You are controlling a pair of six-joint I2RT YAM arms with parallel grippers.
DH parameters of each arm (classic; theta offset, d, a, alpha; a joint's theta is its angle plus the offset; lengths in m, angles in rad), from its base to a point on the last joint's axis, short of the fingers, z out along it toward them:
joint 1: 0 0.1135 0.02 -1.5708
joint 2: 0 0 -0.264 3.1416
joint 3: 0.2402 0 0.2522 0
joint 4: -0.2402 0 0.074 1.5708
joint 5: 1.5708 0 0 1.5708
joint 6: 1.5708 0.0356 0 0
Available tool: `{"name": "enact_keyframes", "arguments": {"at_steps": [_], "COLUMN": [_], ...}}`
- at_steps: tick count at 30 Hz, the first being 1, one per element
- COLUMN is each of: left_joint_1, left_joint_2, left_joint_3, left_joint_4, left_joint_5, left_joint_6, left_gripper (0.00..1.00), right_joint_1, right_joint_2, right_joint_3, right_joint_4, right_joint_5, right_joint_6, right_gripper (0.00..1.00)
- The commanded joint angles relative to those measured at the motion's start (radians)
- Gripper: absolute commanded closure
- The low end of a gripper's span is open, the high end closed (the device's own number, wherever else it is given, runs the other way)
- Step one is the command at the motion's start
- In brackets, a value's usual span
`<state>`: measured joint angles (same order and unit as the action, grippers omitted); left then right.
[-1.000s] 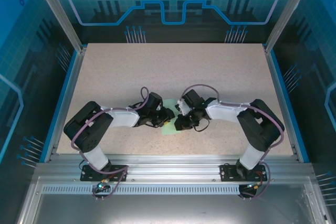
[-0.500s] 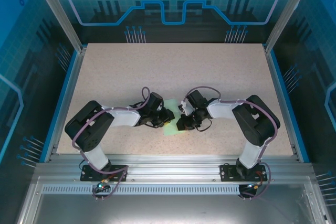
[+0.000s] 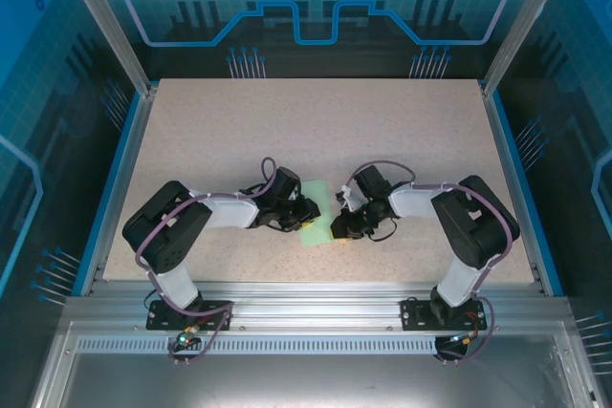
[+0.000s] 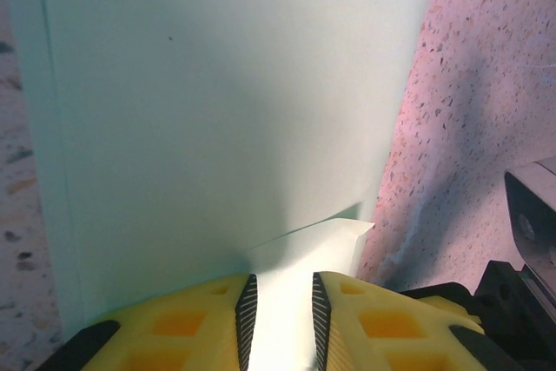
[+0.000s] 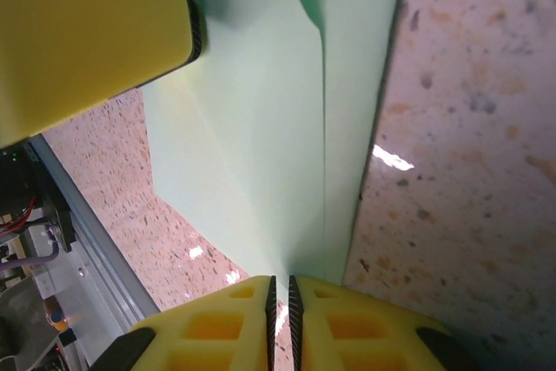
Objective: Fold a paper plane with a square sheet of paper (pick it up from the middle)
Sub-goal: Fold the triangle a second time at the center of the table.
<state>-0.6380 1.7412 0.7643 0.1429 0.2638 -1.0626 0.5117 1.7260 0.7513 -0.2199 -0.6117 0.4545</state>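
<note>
I see the sheet of paper (image 3: 316, 231) on the desk (image 3: 382, 131), toward 6 o'clock. The right gripper (image 5: 280, 288) has its jaws slightly apart at the 3 o'clock edge. The left gripper (image 4: 280, 293) has paper between its jaws, but I cannot tell if they grip it.

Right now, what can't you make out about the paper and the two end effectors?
- Top view: the folds in the paper are too small to read.
- Left wrist view: whether the left end effector pinches the paper; the frame's bottom edge cuts the pads off.
- Right wrist view: the paper's far end, hidden behind a yellow finger.
</note>
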Motion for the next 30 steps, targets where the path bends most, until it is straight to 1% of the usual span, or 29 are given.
{"name": "enact_keyframes", "arguments": {"at_steps": [1,4,9,12,15,17,21,26,30], "left_joint_1": [0.003,0.003,0.003,0.004,0.003,0.004,0.004,0.003,0.003], "left_joint_2": [0.046,0.047,0.045,0.044,0.041,0.038,0.039,0.04,0.033], "left_joint_3": [0.006,0.006,0.009,0.012,0.024,0.033,0.05,0.052,0.045], "left_joint_4": [-0.065,-0.068,-0.071,-0.074,-0.088,-0.101,-0.112,-0.107,-0.105], "left_joint_5": [-0.046,-0.046,-0.044,-0.044,-0.042,-0.044,-0.04,-0.034,-0.032], "left_joint_6": [0.029,0.033,0.035,0.038,0.055,0.068,0.082,0.081,0.081], "left_gripper": [0.71,0.71,0.71,0.71,0.71,0.71,0.71,0.71,0.71], "right_joint_1": [-0.025,-0.024,-0.011,-0.009,-0.007,-0.004,0.051,0.149,0.165], "right_joint_2": [0.001,-0.011,-0.032,-0.048,-0.089,-0.129,-0.187,-0.129,-0.052], "right_joint_3": [-0.046,-0.057,-0.05,-0.061,-0.063,-0.06,-0.022,0.086,0.122], "right_joint_4": [-0.138,-0.139,-0.207,-0.205,-0.22,-0.214,-0.176,-0.133,-0.129], "right_joint_5": [0.054,0.065,0.158,0.177,0.212,0.212,0.213,0.26,0.291], "right_joint_6": [-0.025,-0.019,-0.021,-0.005,0.01,0.023,0.077,0.137,0.144], "right_gripper": [0.85,0.85,0.87,0.89,0.89,0.9,0.9,0.91,0.91]}}
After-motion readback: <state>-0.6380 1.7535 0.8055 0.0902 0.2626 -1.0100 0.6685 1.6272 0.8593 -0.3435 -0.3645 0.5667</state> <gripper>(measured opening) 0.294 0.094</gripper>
